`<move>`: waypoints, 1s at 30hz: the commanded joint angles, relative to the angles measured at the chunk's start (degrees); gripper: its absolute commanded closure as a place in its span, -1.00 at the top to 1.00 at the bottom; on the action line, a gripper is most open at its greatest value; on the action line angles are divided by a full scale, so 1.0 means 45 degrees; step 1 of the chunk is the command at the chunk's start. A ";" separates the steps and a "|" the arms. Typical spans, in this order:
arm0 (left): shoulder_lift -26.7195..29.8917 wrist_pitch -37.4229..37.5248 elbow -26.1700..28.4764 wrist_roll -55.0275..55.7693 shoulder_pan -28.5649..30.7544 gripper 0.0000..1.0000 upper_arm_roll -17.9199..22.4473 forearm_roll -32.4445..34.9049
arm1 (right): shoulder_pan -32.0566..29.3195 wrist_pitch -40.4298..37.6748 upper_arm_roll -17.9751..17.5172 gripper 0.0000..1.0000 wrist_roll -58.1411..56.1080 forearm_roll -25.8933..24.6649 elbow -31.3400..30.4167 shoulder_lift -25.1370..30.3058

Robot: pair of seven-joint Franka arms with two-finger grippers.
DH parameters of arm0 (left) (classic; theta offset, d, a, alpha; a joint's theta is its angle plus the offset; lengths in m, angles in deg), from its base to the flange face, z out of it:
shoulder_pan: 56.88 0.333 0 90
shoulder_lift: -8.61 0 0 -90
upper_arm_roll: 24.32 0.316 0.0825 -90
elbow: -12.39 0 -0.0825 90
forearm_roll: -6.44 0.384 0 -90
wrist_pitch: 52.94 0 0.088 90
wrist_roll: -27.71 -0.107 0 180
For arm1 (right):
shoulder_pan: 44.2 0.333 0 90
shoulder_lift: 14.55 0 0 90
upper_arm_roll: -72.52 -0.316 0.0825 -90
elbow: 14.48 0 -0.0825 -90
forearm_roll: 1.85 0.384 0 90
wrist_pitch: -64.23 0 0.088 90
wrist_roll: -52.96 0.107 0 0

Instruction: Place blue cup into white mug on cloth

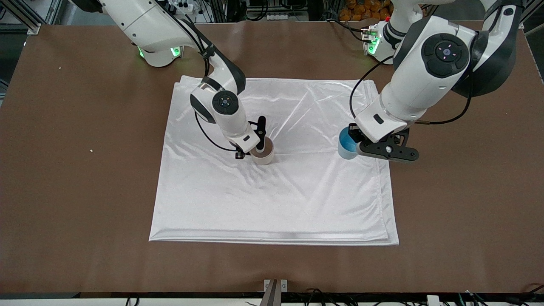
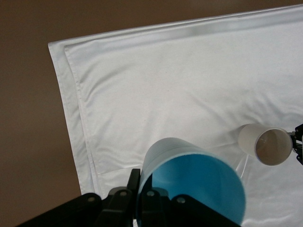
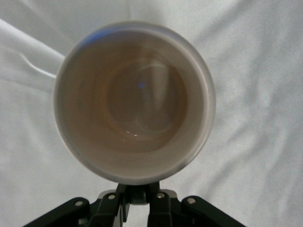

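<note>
The white cloth point(image 1: 276, 204) lies spread on the middle of the brown table. My left gripper point(image 1: 351, 143) is shut on the rim of the blue cup point(image 1: 346, 148), over the cloth's edge toward the left arm's end. In the left wrist view one finger sits inside the blue cup point(image 2: 194, 184) and one outside, at my left gripper point(image 2: 142, 189). My right gripper point(image 1: 256, 149) is shut on the white mug point(image 1: 264, 156) near the cloth's middle. The right wrist view looks straight into the mug point(image 3: 135, 101), with my right gripper point(image 3: 137, 196) clamped on its rim. The mug point(image 2: 265, 144) looks upright.
Bare brown table point(image 1: 467, 191) surrounds the cloth on every side. Two small pale crumbs point(image 1: 90, 150) lie on the table toward the right arm's end. Creases run across the cloth point(image 2: 165, 85) between the two cups.
</note>
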 commanded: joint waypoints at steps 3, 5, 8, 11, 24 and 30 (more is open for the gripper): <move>0.0093 0.0129 0.0078 0.0186 -0.0003 -1.00 -0.0036 0.0176 | 0.0242 -0.0018 0.0089 -0.55 0.0734 -0.0632 0.0327 -0.0160; 0.0093 0.0129 0.0098 0.0206 -0.0061 -1.00 -0.0036 0.0176 | 0.0242 -0.0018 0.0089 -0.41 0.0812 -0.0632 0.0327 -0.0121; 0.0093 0.0129 0.0098 0.0264 -0.0178 -1.00 -0.0036 0.0156 | 0.0222 -0.0077 0.0089 -0.21 0.1143 -0.0652 0.0327 -0.0024; 0.0074 0.0129 0.0078 0.0790 -0.0237 -1.00 -0.0133 0.0156 | 0.0183 -0.0175 0.0069 0.15 0.1261 -0.0633 0.0327 0.0171; -0.0375 0.0090 0.0020 0.3112 -0.1641 -1.00 -0.0153 0.0176 | -0.0383 -0.1424 0.0030 0.69 0.1808 -0.0457 0.0268 0.2064; -0.0824 -0.0085 -0.0039 0.4287 -0.2404 -1.00 -0.0133 0.0156 | -0.0813 -0.2380 0.0030 0.72 0.2218 -0.0418 0.0249 0.3490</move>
